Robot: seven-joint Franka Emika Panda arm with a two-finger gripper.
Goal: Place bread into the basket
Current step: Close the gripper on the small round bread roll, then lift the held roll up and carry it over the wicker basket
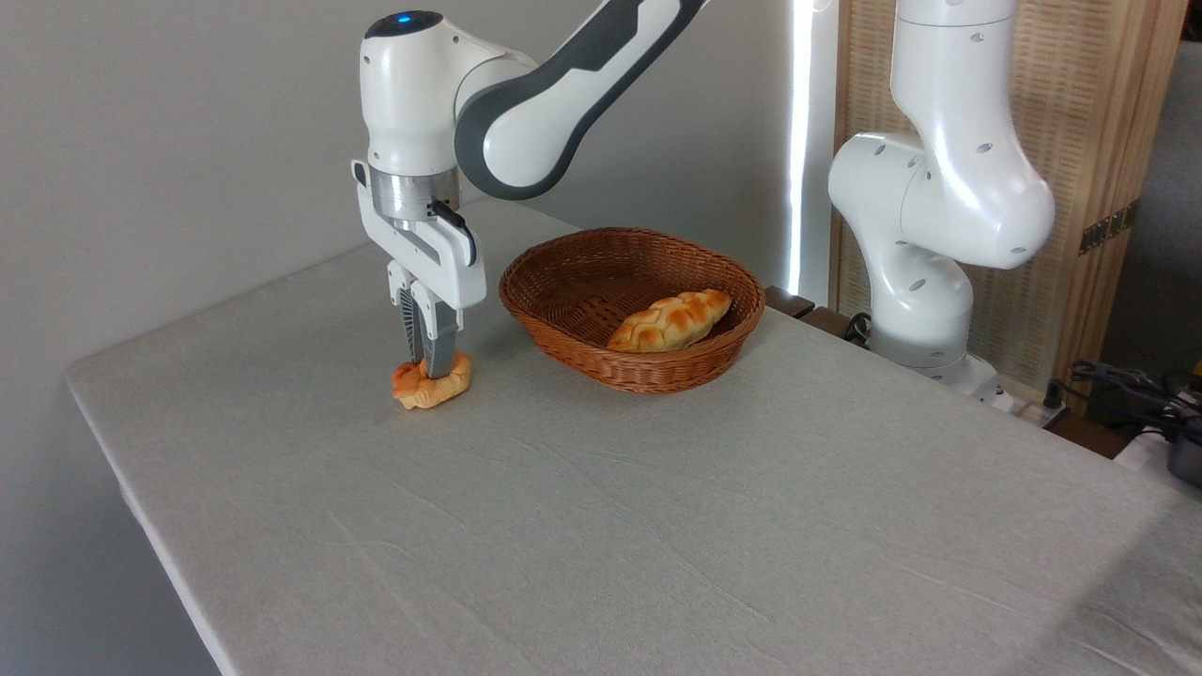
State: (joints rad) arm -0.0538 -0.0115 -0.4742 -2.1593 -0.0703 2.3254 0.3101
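The brown woven wicker basket (563, 324) holds one long golden braided loaf (670, 320). Beside it, on the table, the gripper (428, 369) pinches the small round orange bun (432, 385).

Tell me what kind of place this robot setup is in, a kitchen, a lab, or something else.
Probably a robotics lab or test room rather than a kitchen. The arm's base is mounted beside a plain cloth-covered table, loose cables lie at the right edge, and only a basket and bread sit out as props.

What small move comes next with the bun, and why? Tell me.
Probably lift straight up. The gripper looks pinched on the bun, which sits on the table left of the basket; it must clear the basket's rim before crossing over.
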